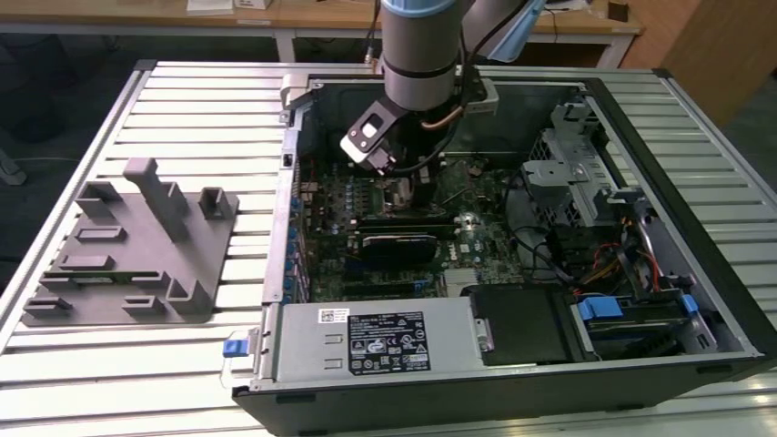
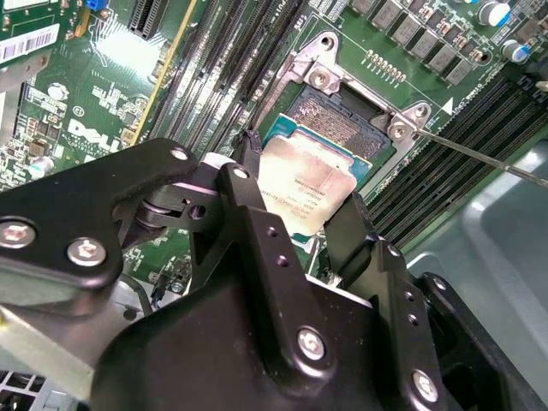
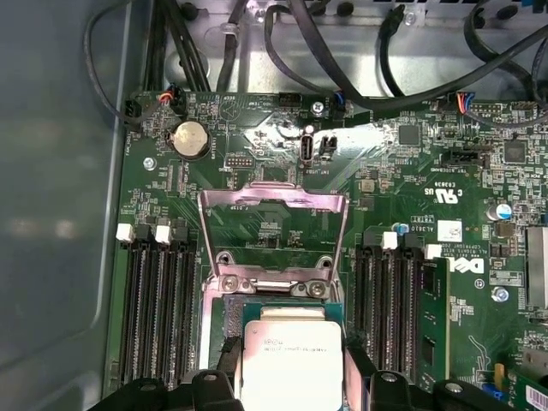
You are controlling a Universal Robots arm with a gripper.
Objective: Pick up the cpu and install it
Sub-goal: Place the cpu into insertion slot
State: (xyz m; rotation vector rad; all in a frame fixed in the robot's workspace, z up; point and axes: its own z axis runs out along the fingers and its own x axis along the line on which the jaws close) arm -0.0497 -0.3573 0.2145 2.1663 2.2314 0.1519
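The pincer (image 2: pixel 293 193) clamps the cpu (image 2: pixel 308 175) flat between its fingertips, with the open socket (image 2: pixel 338 116) directly beneath and slightly ahead, and the load plate (image 3: pixel 272 224) raised just beyond.

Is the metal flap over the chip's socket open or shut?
Open: the flap stands swung back, and the socket lies partly bare past the cpu.

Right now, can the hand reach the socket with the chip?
Probably yes: the hand holds the chip over the open socket, cover plate swung up, nothing between.
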